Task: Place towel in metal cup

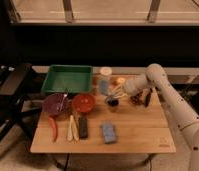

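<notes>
The metal cup point(112, 103) is a small dark-centred cup standing on the wooden table point(143, 135), just right of the red bowl point(83, 102). My gripper point(115, 93) hangs right above the cup's mouth, at the end of the white arm point(158, 80) that reaches in from the right. Something pale shows at the gripper's tip, and I cannot tell whether it is the towel. A flat blue folded piece point(109, 132), possibly a towel or sponge, lies at the table's front, apart from the gripper.
A green tray point(68, 78) stands at the back left, with a purple bowl point(55, 104) in front of it. A red pepper point(53, 127), a pale yellow item point(72, 128) and a black bar point(83, 126) lie front left. A white cup point(106, 72) stands behind and left of the gripper, and small dark items point(140, 98) lie to the gripper's right.
</notes>
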### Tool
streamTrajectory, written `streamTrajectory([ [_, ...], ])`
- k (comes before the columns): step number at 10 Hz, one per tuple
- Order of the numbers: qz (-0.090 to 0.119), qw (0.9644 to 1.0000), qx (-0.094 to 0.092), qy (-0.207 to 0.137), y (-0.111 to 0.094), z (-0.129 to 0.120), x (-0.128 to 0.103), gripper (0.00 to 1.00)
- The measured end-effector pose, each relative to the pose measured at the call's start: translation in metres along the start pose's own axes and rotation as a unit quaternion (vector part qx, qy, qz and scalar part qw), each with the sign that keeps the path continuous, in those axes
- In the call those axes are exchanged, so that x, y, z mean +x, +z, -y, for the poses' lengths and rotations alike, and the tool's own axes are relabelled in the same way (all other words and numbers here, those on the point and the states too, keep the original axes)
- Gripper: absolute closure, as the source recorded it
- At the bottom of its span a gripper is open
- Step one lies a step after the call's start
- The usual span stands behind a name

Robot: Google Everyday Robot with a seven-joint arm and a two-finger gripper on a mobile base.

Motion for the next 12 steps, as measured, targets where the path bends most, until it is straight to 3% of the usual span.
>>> streamTrajectory([
  [3, 0.003, 0.9999, -0.011, 0.011, -0.003, -0.015, -0.005, 0.36],
  [6, -0.018, 0.9996, -0.006, 0.023, -0.023, -0.021, 0.001, 0.36],
  [7, -0.029, 0.9993, -0.003, 0.024, -0.031, -0.021, 0.005, 0.36],
  [9, -0.073, 0.9971, 0.004, 0.023, -0.056, -0.013, 0.022, 0.36],
  [12, -0.131, 0.9908, 0.015, 0.029, -0.09, 0.001, 0.05, 0.36],
])
